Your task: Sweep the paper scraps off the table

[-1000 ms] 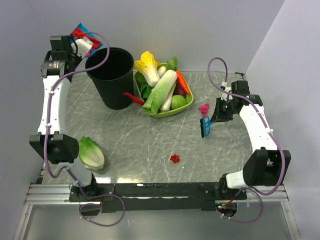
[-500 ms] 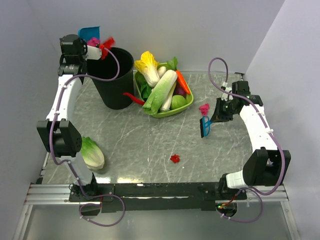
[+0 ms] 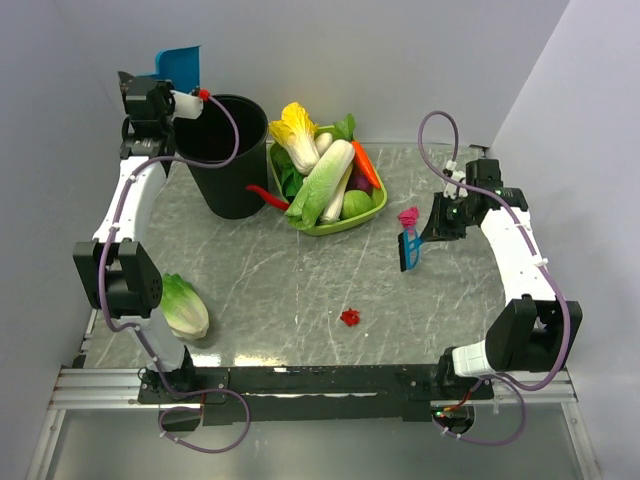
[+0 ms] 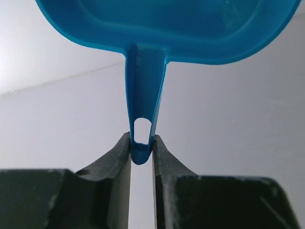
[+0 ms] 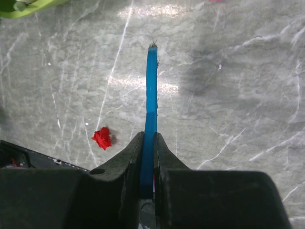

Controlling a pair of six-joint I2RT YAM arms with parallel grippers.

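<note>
Two paper scraps lie on the grey-green table [image 3: 270, 280]: a red wad [image 3: 349, 317] near the front middle and a magenta wad [image 3: 408, 216] at the right. The red wad [image 5: 102, 138] also shows in the right wrist view, left of the fingers. My right gripper [image 3: 436, 228] [image 5: 148, 143] is shut on a blue brush [image 3: 410, 250] [image 5: 151, 86], whose bristles point down just below the magenta wad. My left gripper [image 3: 158, 92] [image 4: 141, 148] is shut on the handle of a blue dustpan [image 3: 178, 68] [image 4: 162, 28], held high beside the black bin [image 3: 225, 155].
A green basket [image 3: 335, 226] full of vegetables stands behind the table's middle, with a red chili [image 3: 268, 196] between it and the bin. A lettuce head [image 3: 182, 305] lies at the front left. Walls close in on the left, back and right.
The left arm swung the dustpan to the bin's rim and tipped it; the red and pink scraps that it carried no longer show. The right gripper and brush shifted very slightly.
</note>
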